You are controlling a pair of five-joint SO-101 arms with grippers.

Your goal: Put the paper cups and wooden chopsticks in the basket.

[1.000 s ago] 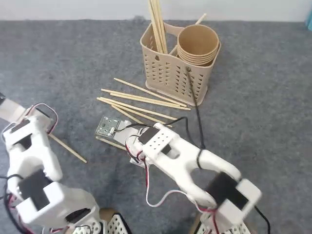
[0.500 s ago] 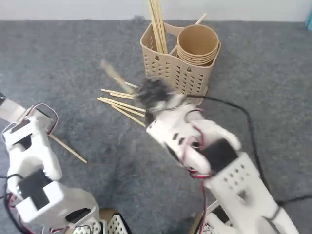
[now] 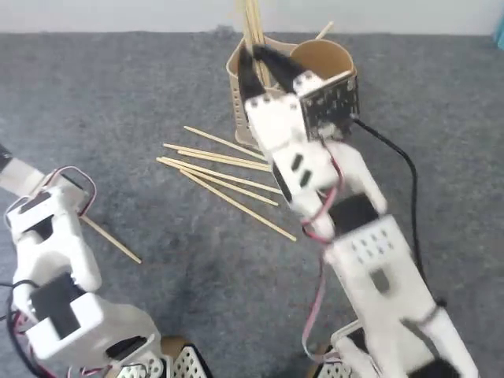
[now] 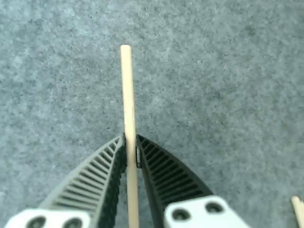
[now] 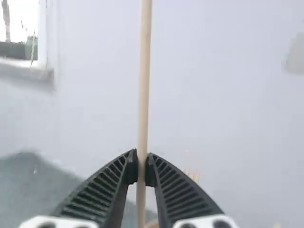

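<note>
The beige basket (image 3: pixel 238 102) stands at the back of the grey carpet, with stacked paper cups (image 3: pixel 324 57) in one compartment and upright chopsticks (image 3: pixel 250 20) in the other. My right gripper (image 3: pixel 256 67) is raised at the basket's chopstick side. It is shut on a wooden chopstick (image 5: pixel 144 71) held upright between its fingers (image 5: pixel 141 161). Several loose chopsticks (image 3: pixel 224 169) lie on the carpet in front of the basket. Low at the left, my left gripper (image 4: pixel 130 142) is shut on a single chopstick (image 4: pixel 126 90) lying on the carpet (image 3: pixel 110 240).
The right arm (image 3: pixel 354 236) stretches from the front edge over the carpet to the basket, its cable trailing on the right. The left arm (image 3: pixel 51 268) fills the front left corner. Another chopstick end (image 4: pixel 298 209) lies well to the right of the left gripper.
The right arm has swung up from the carpet near the loose pile to the basket, carrying a chopstick upright. The left arm has stayed put.
</note>
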